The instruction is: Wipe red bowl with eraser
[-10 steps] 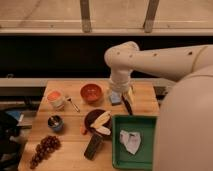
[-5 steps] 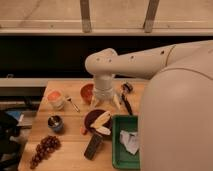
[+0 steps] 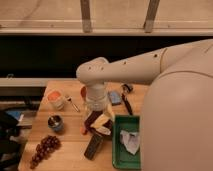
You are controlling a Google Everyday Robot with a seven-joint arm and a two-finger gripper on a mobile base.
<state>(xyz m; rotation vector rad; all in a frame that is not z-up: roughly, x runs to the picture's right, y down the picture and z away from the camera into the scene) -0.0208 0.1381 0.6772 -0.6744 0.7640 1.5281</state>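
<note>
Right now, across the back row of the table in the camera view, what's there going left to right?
white cup → thin utensil → red bowl → gripper, well above the table in front of the bowl → blue-grey block → black-handled tool. The eraser lies nearer the camera.

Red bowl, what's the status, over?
Gripper well above the table in front of the red bowl, which the arm mostly hides. Eraser lies apart near the table's front, not held. Maroon dish sits between them.
</note>
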